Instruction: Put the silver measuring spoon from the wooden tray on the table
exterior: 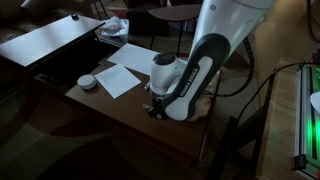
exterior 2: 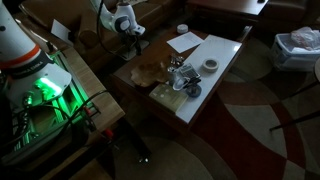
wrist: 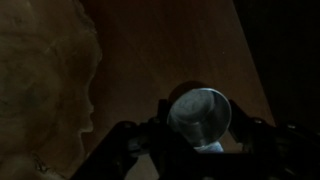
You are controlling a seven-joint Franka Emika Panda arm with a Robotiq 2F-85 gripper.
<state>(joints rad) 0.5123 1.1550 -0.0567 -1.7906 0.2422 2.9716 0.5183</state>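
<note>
Gripper (wrist: 200, 145), jaws tight on silver measuring spoon (wrist: 200, 112) (over table (wrist: 170, 50))

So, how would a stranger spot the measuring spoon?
In the wrist view, find the brown table, with the wooden tray on the left. Right of the tray, low in the picture, is the measuring spoon: a round shiny silver bowl, the only bright thing.
</note>
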